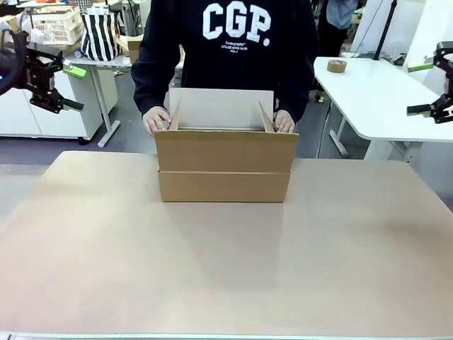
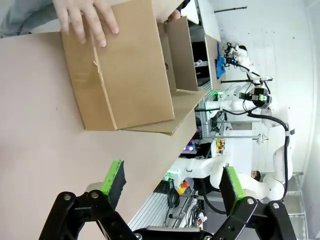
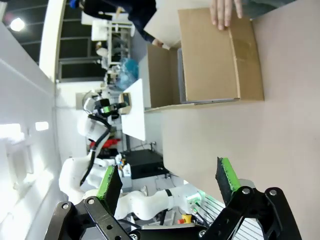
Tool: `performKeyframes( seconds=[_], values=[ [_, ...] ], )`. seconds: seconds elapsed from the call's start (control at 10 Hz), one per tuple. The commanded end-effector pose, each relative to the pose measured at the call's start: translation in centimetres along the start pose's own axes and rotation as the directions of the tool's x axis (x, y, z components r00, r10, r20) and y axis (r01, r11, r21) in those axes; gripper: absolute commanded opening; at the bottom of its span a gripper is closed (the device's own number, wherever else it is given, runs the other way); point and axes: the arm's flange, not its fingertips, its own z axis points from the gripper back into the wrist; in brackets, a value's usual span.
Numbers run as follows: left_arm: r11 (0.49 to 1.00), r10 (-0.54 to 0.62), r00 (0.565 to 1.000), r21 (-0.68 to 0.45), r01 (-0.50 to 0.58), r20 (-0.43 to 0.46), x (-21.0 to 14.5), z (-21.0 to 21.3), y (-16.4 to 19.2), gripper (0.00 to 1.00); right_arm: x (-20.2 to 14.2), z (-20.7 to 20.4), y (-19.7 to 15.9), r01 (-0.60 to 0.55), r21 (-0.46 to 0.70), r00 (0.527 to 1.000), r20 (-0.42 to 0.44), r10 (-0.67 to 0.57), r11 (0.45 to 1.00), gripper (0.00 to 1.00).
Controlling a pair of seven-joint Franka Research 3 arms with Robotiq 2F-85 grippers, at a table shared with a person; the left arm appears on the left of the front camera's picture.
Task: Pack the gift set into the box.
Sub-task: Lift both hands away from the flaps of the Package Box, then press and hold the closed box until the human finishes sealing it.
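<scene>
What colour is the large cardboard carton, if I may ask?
The large cardboard carton is plain brown; front view shows it best.

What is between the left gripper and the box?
Nothing but bare table lies between the left gripper and the box, as the left wrist view shows.

The front camera faces the person [image 1: 226, 57] across the table [image 1: 226, 269]. Both wrist cameras, rolled sideways and well apart from it, see the same box [image 1: 225, 166].
</scene>
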Motion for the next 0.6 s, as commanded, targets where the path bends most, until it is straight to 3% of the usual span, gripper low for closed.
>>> performKeyframes(
  seconds=[0.0,0.5],
  values=[
    [1.0,-0.03,0.999,0.0,0.03,-0.02,-0.81,0.1,-0.39,1.0,0.01,0.1,1.29,0.002,-0.017,1.0,-0.008,-0.002,1.0,1.0],
    [1.0,-0.03,0.999,0.0,0.03,-0.02,-0.81,0.1,-0.39,1.0,0.01,0.1,1.29,0.002,-0.017,1.0,-0.008,-0.002,1.0,1.0]
  ],
)
